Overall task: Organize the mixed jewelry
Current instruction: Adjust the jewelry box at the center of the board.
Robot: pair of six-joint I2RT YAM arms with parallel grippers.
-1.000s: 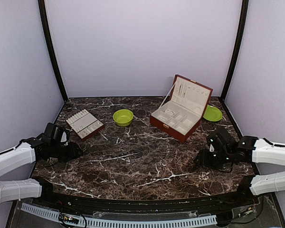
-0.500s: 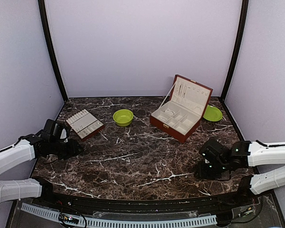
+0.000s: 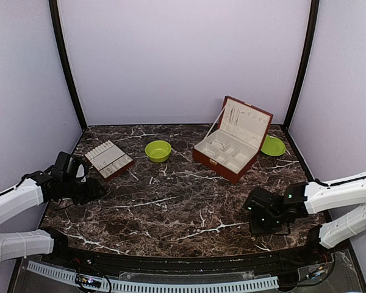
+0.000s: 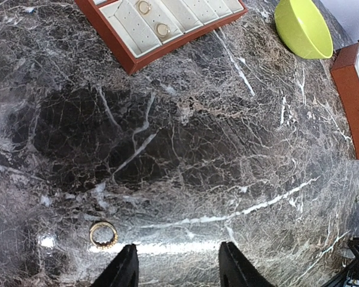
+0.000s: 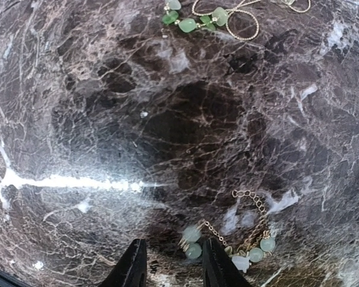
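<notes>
No text, label, brand, number or sign can be read on anything here.

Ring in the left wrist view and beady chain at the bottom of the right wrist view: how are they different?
The ring is one small closed hoop; the bead chain is a long thin string, loosely curled. The ring has no beads; the bead chain carries pale green ones. Both look gold and lie flat on the dark marble table.

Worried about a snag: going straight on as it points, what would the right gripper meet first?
Likely the green-beaded chain, lying on the marble table just ahead of the right gripper; its nearest beads sit between the fingertips, though depth is unclear.
</notes>
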